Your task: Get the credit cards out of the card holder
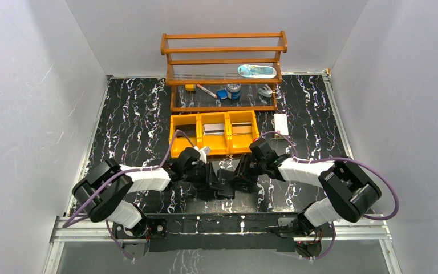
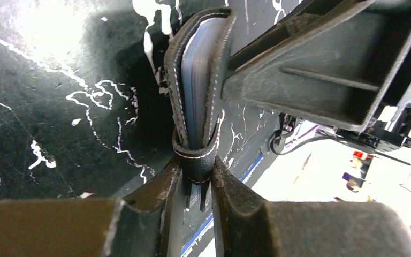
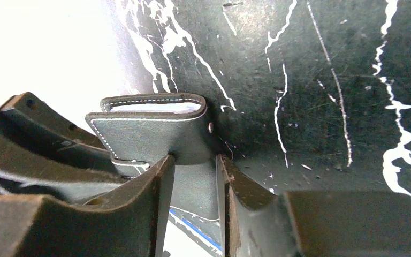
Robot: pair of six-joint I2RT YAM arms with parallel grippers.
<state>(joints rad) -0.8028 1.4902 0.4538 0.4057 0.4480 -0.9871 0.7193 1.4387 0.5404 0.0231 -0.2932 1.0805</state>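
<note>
Showing white stitching: folded black card holder (image 3: 150, 136), pale blue-grey inside.

The black stitched leather card holder (image 2: 198, 91) sits low over the front middle of the black marbled worktop (image 1: 131, 114). My left claw (image 2: 195, 174) grips its left end and my right claw (image 3: 192, 160) is opening at its right. Behind it lies the yellow plastic three-compartment bin tray (image 1: 228, 134), with a small white rectangular piece (image 1: 281, 124) just to the tray's right. The orange wooden shelf rack (image 1: 222, 50) stands behind the tray.
</note>
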